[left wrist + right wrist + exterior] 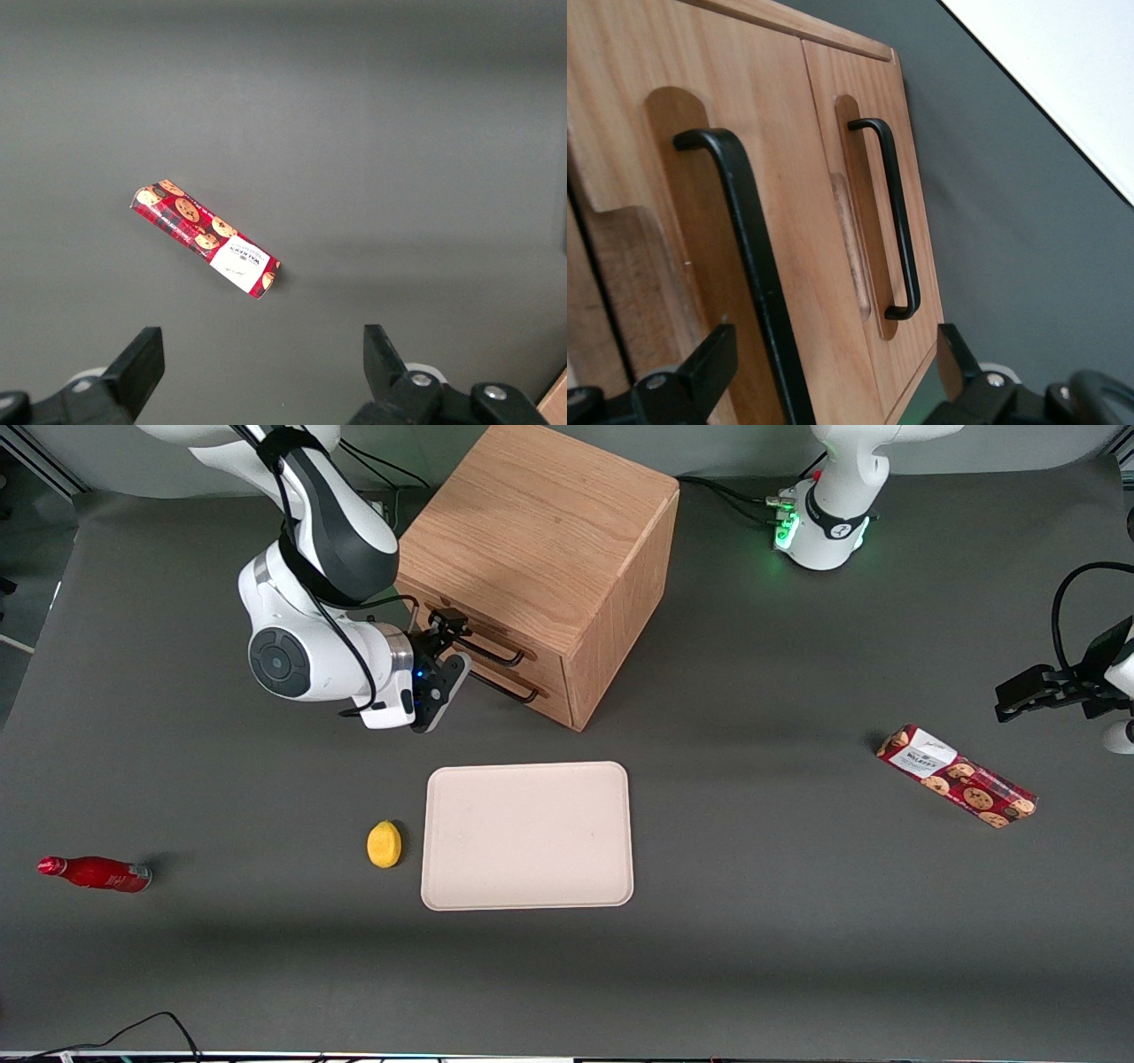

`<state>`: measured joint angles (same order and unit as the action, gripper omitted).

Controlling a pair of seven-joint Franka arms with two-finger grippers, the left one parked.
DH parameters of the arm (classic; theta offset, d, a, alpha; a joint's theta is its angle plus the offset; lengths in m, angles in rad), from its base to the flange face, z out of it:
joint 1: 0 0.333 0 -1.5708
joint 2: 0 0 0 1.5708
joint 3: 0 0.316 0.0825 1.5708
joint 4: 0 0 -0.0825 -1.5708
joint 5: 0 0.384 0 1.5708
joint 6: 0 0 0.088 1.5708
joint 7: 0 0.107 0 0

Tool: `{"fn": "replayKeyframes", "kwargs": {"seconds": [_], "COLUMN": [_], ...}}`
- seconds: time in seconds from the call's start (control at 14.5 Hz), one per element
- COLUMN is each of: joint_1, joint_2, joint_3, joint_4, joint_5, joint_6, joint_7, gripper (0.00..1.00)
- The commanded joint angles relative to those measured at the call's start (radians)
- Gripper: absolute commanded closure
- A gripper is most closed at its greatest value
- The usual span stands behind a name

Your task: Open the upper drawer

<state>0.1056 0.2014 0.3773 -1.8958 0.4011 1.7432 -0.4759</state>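
Right up against the front of the light oak cube cabinet [542, 540], the right arm's gripper [833, 376] sits level with the upper drawer [468, 631], the topmost of two matching oak fronts. Its black fingers [709, 363] are spread apart, one on each side of that drawer's black metal bar handle [749, 257], which runs between them without either pad touching it. Both drawers look closed, the lower drawer [873, 212] with its own black handle just beneath. Nearer the front camera on the grey desk [753, 957] lies a pale rectangular tray [528, 835] with a yellow lemon [384, 843] just beside it. A red bottle [94, 872] lies toward the working arm's end, and a red cookie box [957, 776] toward the parked arm's end.
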Motion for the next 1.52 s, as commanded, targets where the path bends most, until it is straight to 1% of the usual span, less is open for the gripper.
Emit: {"fn": "replayKeyframes", "kwargs": {"seconds": [0.0, 0.28, 0.48, 0.9, 1.1, 1.31, 1.45], "joint_1": [0.0, 0.0, 0.0, -0.006, -0.006, -0.014, -0.014], "joint_2": [-0.034, -0.031, -0.028, 0.012, 0.041, 0.072, 0.095], "joint_3": [0.005, 0.015, 0.017, 0.011, 0.003, -0.014, -0.024], "joint_4": [-0.04, -0.065, -0.065, -0.029, 0.007, 0.043, 0.067], "joint_5": [0.031, 0.033, 0.042, 0.024, -0.04, -0.048, -0.082], "joint_6": [0.039, 0.087, 0.091, 0.133, 0.133, 0.133, 0.133], "joint_7": [0.028, 0.03, 0.036, 0.03, 0.03, 0.023, 0.023], "gripper": [0.0, 0.0, 0.0, 0.0, 0.0, 0.0, 0.0]}}
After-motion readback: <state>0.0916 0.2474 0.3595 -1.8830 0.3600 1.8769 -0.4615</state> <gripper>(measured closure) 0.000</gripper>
